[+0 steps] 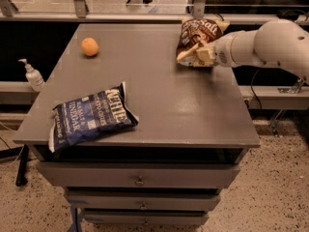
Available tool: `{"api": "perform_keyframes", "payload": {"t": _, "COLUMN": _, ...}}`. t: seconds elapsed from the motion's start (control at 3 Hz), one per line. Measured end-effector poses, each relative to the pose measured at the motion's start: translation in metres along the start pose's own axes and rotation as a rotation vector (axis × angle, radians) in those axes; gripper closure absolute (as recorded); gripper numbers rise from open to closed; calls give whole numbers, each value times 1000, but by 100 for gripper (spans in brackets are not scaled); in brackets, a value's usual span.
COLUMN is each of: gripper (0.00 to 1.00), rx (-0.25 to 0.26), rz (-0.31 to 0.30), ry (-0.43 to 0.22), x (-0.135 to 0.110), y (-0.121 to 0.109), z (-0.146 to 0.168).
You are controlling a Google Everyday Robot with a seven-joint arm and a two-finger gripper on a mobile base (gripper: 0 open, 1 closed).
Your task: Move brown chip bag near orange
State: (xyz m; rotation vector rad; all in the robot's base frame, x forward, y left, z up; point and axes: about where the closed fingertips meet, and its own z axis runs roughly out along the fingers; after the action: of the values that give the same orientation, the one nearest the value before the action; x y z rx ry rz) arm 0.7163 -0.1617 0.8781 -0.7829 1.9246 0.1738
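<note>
The brown chip bag (197, 35) has a dark brown panel, cream edges and white lettering. It stands tilted on the grey table (159, 95) at the back right. My gripper (199, 55) comes in from the right on a white arm and is shut on the bag's lower edge. The orange (90, 47) is a small round fruit lying on the table at the back left, well apart from the bag.
A dark blue Kettle chip bag (91, 117) lies at the table's front left corner. A pump bottle (33, 75) stands on a ledge left of the table. Drawers sit under the tabletop. A rail runs behind the table.
</note>
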Motion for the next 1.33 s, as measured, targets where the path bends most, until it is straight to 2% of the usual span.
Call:
{"api": "perform_keyframes", "payload": {"t": 0.33, "gripper": 100, "rx": -99, "rz": -77, "ry": -39, "x": -19, "y": 19, "z": 17}}
{"api": "perform_keyframes", "payload": {"t": 1.0, "gripper": 100, "rx": -288, "rz": -287, "ry": -162, "x": -88, "y": 74, "z": 49}}
{"api": "perform_keyframes", "payload": {"t": 1.33, "gripper": 100, "rx": -340, "rz": -347, "ry": -210, "x": -114, "y": 93, "z": 56}}
